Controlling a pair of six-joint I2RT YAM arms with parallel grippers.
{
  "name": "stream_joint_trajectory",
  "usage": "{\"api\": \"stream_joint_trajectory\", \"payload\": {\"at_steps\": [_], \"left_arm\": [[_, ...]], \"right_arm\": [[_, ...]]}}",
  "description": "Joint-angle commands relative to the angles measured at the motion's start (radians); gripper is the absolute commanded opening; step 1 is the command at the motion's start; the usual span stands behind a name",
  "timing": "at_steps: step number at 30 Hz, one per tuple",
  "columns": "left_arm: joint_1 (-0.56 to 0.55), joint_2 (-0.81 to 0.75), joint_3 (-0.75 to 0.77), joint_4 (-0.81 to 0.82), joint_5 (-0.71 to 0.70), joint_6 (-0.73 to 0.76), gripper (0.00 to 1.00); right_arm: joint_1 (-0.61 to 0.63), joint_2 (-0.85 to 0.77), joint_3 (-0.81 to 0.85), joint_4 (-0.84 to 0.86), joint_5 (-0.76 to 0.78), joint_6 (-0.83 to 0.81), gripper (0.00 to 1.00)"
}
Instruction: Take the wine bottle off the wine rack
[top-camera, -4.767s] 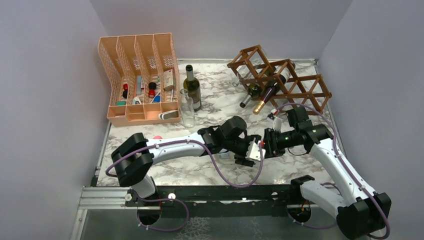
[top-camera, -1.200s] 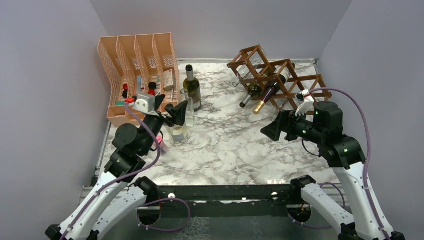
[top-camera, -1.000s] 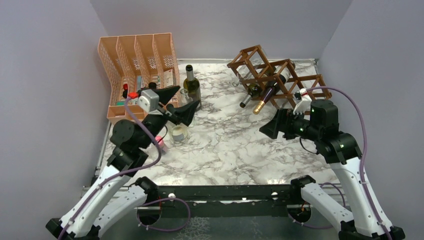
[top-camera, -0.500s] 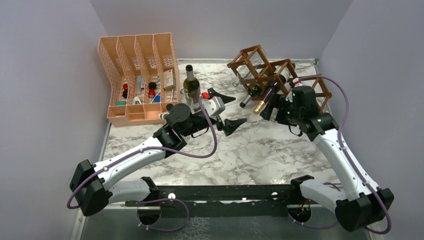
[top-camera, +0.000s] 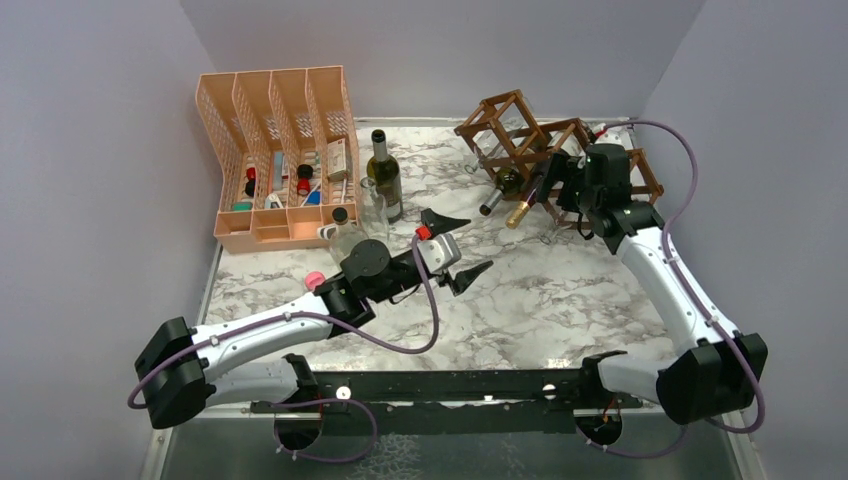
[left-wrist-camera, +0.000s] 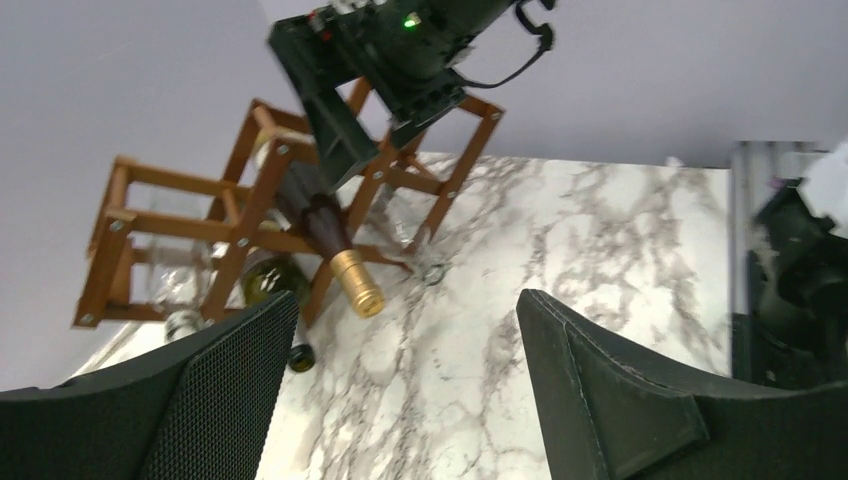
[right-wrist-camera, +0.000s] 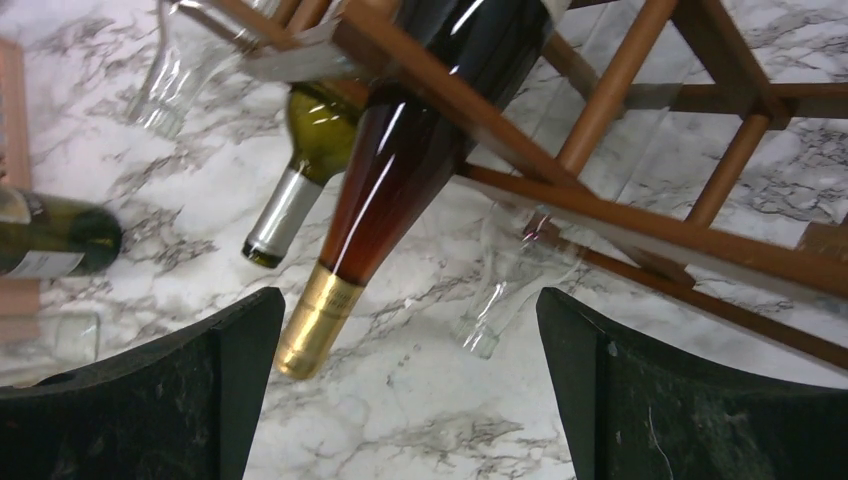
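Nearest me, the left gripper (top-camera: 462, 247) hangs well above the middle of the marble table (top-camera: 560, 300), its jaws spread wide with nothing between them and pointing across at the rack. A little pink object (top-camera: 314, 280) lies beside that arm's forearm. Further back on the right, the right gripper (top-camera: 562, 185) is up against the front of the wine rack (top-camera: 520, 125), jaws as wide as they go and holding nothing. In its wrist camera the two fingers frame the wine bottle (right-wrist-camera: 400, 150) without touching it. That dark red bottle rests in a cell of the brown lattice, neck sloping down towards the table, its gold foil end poking out in front. Just left of it a green bottle (right-wrist-camera: 310, 140) with a silver capsule slants the same way, and clear glass bottles (right-wrist-camera: 180, 70) sit in other cells. At the far left a green bottle (top-camera: 383, 175) stands upright beside the peach organizer (top-camera: 270, 110). It has a pale label, perhaps printed, but I cannot read a word of it.
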Motion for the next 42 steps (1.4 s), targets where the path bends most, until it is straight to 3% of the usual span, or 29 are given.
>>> {"api": "stream_joint_trajectory", "payload": {"at_steps": [1, 23, 32, 38, 42], "left_arm": [[-0.019, 0.023, -0.009, 0.042, -0.275, 0.019, 0.86], [-0.020, 0.065, -0.005, 0.042, -0.252, 0.034, 0.86], [-0.019, 0.077, -0.002, 0.041, -0.242, 0.022, 0.91], [-0.018, 0.079, -0.006, 0.042, -0.219, 0.016, 0.94], [-0.018, 0.088, -0.004, 0.042, -0.209, 0.003, 0.94]], "right_arm": [[-0.072, 0.063, 0.048, 0.094, -0.031, -0.016, 1.00], [-0.227, 0.137, 0.056, 0.108, 0.032, -0.004, 1.00], [-0.220, 0.068, 0.002, 0.051, -0.397, 0.079, 1.00], [-0.216, 0.058, -0.097, 0.166, -0.553, 0.203, 1.00], [-0.183, 0.111, -0.100, 0.195, -0.548, 0.248, 1.00]]}}
